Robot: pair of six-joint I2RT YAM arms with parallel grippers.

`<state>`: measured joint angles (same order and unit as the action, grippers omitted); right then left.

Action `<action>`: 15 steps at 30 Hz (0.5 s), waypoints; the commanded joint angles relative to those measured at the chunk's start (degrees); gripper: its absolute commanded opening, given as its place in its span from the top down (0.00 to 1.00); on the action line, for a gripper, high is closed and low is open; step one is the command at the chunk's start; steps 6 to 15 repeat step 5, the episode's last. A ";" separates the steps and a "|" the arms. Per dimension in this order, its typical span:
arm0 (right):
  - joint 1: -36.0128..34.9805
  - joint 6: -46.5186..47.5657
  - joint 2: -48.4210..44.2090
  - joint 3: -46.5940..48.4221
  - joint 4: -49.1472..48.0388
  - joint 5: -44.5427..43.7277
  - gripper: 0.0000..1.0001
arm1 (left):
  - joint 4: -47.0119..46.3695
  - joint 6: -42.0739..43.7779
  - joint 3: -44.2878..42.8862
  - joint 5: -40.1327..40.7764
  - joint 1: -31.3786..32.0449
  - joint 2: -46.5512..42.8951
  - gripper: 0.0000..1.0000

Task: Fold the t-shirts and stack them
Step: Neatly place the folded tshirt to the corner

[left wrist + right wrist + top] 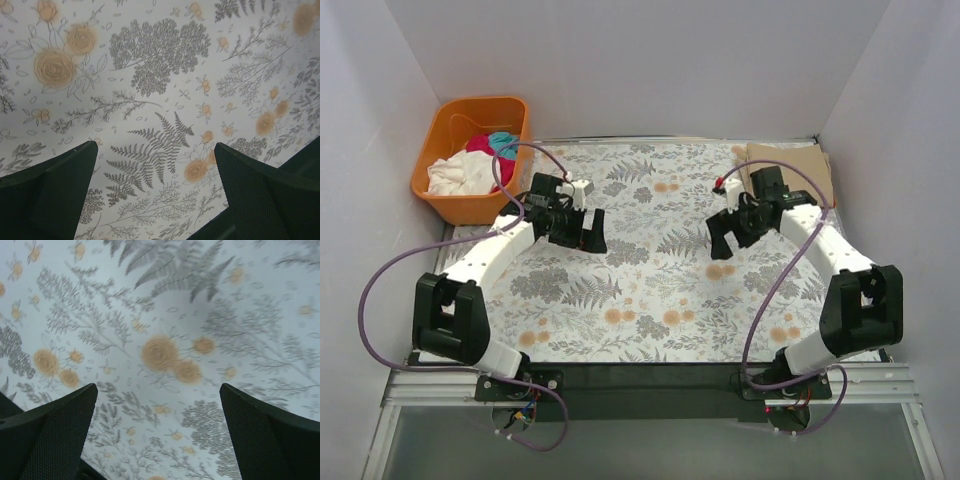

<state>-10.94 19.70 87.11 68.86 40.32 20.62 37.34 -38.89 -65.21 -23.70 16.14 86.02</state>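
A flat tan-beige piece of cardboard lies at the far right corner of the table. White (455,176), magenta (480,143) and teal (503,141) t-shirts are crumpled in the orange basket (438,206) at the far left. The bright orange t-shirt is out of view. My left gripper (590,233) is open and empty, hovering over the flowered cloth left of centre (155,147). My right gripper (727,236) is open and empty, over the cloth right of centre (157,390). Both wrist views show only bare patterned cloth between the fingers.
The flowered tablecloth (660,290) covers the table. White walls stand close on three sides. A metal frame (650,385) runs along the near edge by the arm bases. Purple cables (380,290) loop off both arms.
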 commanded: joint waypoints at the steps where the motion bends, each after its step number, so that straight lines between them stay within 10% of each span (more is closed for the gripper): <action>1: -3.38 -2.65 -6.51 -5.04 -3.13 1.89 0.02 | -0.78 1.81 5.25 2.61 0.03 -4.19 0.02; 15: -5.23 -3.62 -8.88 -8.92 -4.72 0.83 0.02 | -2.19 1.72 7.64 2.17 0.12 -7.26 0.02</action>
